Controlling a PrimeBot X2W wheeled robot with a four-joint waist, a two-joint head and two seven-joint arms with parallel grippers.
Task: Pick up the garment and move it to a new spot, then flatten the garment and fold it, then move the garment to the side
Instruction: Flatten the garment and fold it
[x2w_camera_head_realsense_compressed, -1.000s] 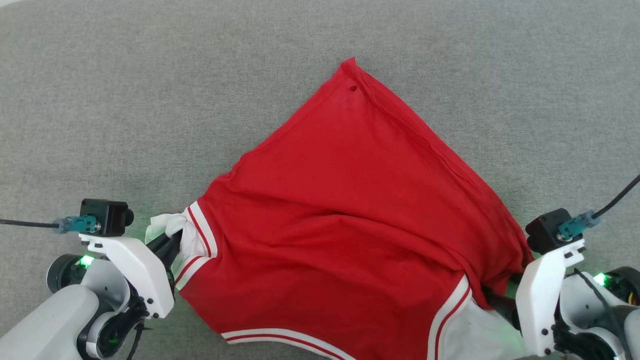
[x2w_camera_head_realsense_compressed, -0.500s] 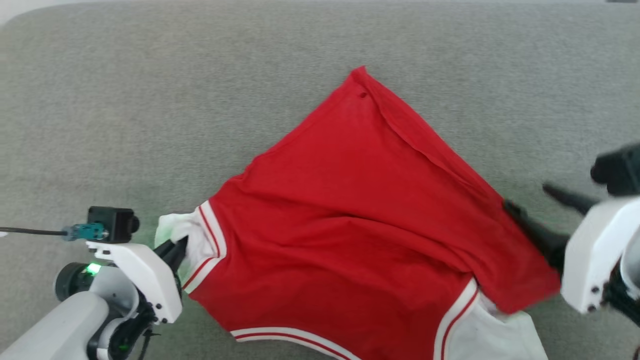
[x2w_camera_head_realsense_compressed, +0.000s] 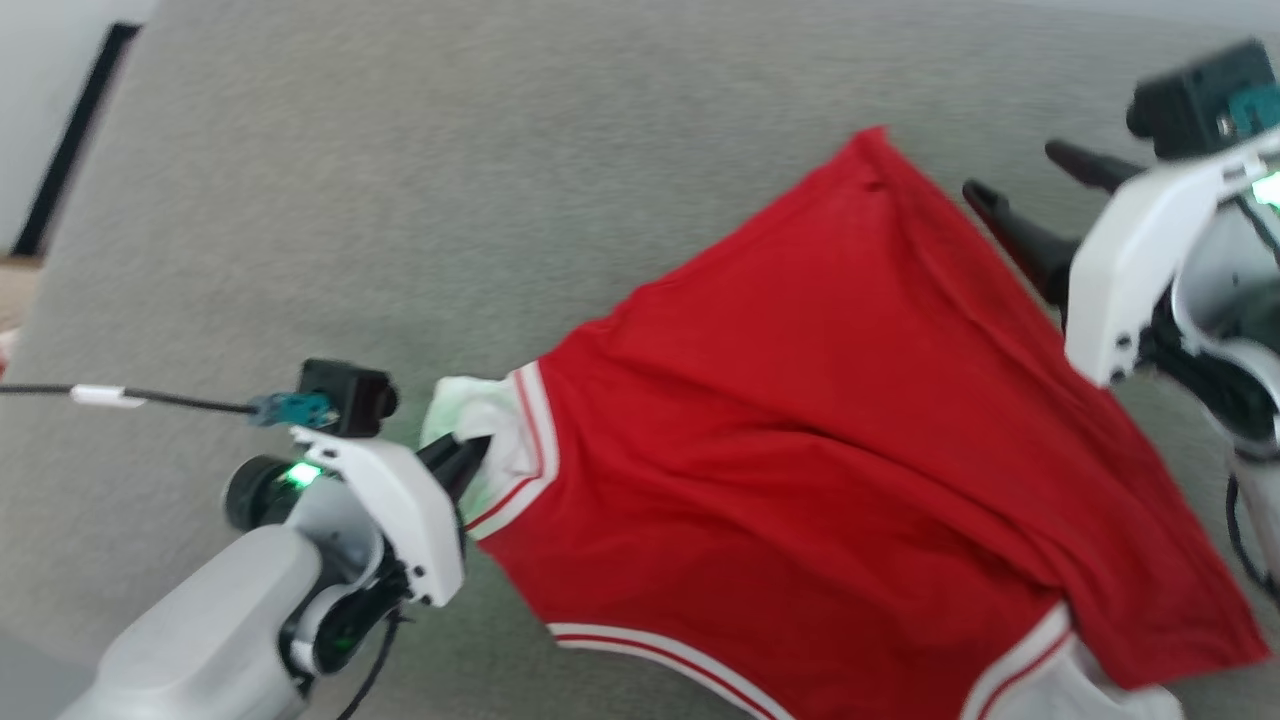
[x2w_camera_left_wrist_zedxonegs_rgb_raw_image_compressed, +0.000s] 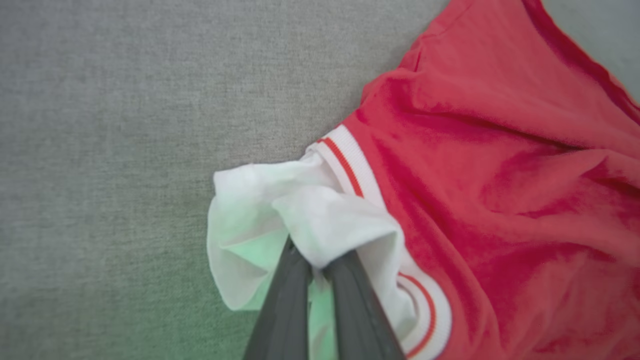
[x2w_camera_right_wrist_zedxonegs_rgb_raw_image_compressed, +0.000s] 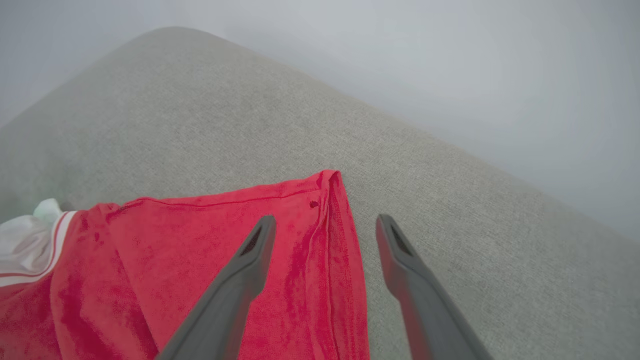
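Grips the white sleeve (x2w_camera_left_wrist_zedxonegs_rgb_raw_image_compressed: 260, 210) of the red shirt (x2w_camera_head_realsense_compressed: 820, 400) with the left gripper (x2w_camera_head_realsense_compressed: 468, 458), both dark fingers (x2w_camera_left_wrist_zedxonegs_rgb_raw_image_compressed: 285, 300) pressed together on a bunched fold of it. In the left wrist view, spreads from that pinch to the right of the fingers and ahead of them as a wide red sheet. Lies on the grey cloth surface (x2w_camera_head_realsense_compressed: 350, 200), with the striped trim just past the fingertips. Holds the right gripper (x2w_camera_head_realsense_compressed: 1012, 170) wide apart, with nothing between its fingers, just beside the shirt's side edge near the far red corner (x2w_camera_right_wrist_zedxonegs_rgb_raw_image_compressed: 330, 187). In the right wrist view, shows one finger over red cloth and the other over bare grey surface, with the side hem running down between them. Neither finger touches the cloth there.
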